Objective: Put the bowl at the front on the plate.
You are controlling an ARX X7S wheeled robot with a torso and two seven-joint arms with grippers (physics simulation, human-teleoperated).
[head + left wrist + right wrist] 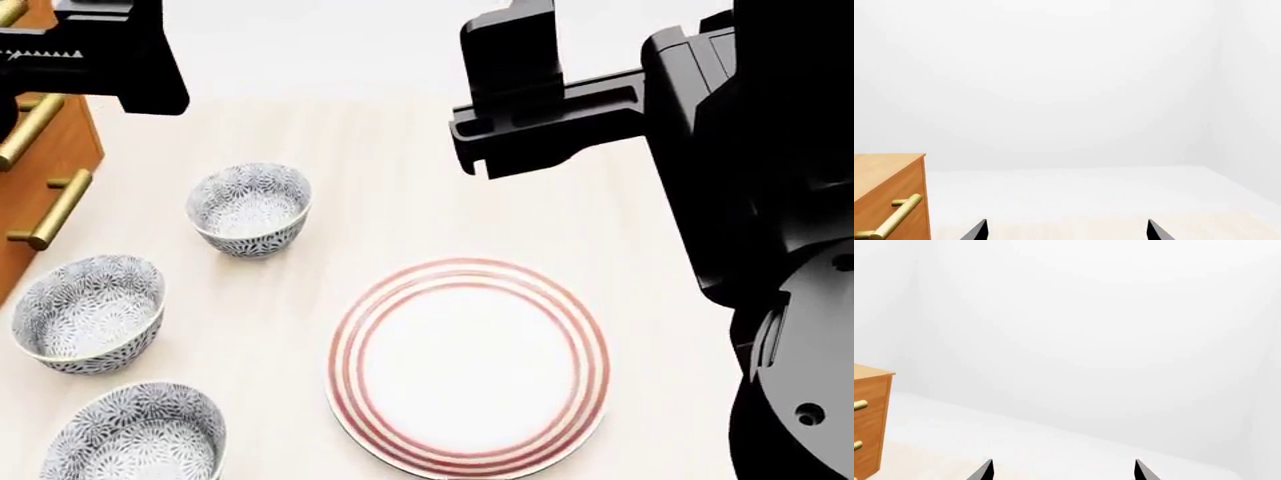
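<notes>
Probably best lowering left hand (1066,231), fingers apart, squarely over nearest small flower-patterned white bowl (134,435); red-ringed white plate (469,366) alongside.

plate (469,365) top open, bowls (90,311) crowd left

Three bowls in a column left of the plate (469,367), drawer unit (47,165) farther left.

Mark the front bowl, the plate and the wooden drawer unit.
front bowl (134,438), head view, patterned inside.
plate (467,365), head view, bare white centre.
wooden drawer unit (60,150), head view, its front panel.
</notes>
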